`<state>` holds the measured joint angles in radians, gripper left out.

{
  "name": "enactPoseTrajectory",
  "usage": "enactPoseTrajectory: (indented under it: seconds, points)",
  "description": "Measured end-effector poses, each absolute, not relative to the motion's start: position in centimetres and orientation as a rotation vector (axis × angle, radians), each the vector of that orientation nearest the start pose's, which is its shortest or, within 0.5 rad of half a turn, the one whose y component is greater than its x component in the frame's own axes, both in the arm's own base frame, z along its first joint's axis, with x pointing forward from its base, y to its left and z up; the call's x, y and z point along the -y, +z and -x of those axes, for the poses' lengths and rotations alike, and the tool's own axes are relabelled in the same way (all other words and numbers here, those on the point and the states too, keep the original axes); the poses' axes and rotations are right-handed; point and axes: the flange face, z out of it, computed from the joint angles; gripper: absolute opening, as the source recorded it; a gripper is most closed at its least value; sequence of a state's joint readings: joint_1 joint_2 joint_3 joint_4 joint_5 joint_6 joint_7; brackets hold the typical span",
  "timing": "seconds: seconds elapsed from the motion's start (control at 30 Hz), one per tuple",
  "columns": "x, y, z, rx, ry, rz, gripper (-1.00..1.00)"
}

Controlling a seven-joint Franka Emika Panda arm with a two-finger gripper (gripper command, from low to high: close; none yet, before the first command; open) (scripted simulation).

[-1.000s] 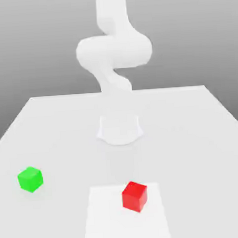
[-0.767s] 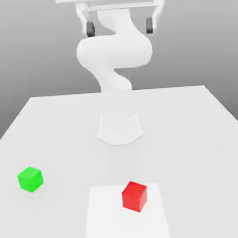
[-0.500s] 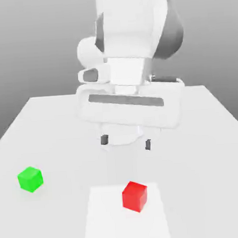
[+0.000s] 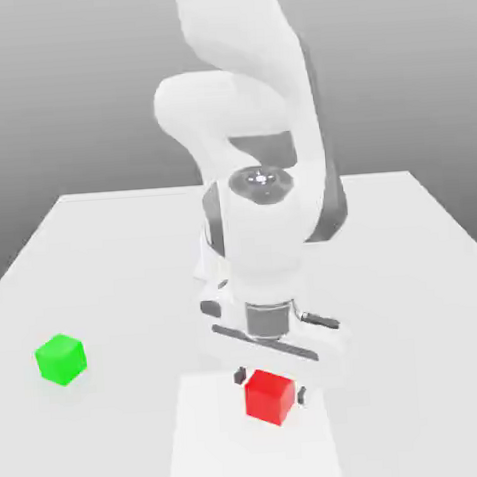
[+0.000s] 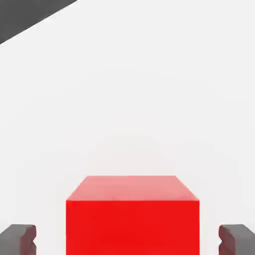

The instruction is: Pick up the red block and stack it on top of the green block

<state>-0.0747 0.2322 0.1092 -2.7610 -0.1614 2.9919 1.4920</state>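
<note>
Red smooth cube [image 4: 270, 397] rests on a pale square patch [image 4: 207, 445] of the white table [image 4: 405, 271], between the gripper's [image 4: 270, 386] spread fingers [image 5: 18, 239], untouched; green smooth cube [image 4: 60, 358] sits well apart.

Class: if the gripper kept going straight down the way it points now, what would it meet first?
The red block, which sits between its fingers; the gripper would probably meet the table soon after.
</note>
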Motion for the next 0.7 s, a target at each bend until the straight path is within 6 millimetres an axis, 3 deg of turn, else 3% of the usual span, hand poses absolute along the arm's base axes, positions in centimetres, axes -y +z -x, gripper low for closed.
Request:
enactPoseTrajectory:
  seconds: [0.17,0.43,0.53,0.57,0.67,0.7]
  points:
    - [-2.8,14.6,-37.8,-1.901,-0.003,2.498,-1.00]
    - [-2.9,20.0,-37.9,-1.899,-0.004,2.499,-1.00]
    - [-1.9,21.2,-37.8,-1.940,-0.006,2.476,-1.00]
    - [-0.4,21.4,-37.8,-1.995,-0.007,2.434,-1.00]
    - [9.8,22.1,-36.7,-2.324,-0.010,2.129,-1.00]
    - [12.0,22.3,-36.1,-2.394,-0.011,2.052,-1.00]
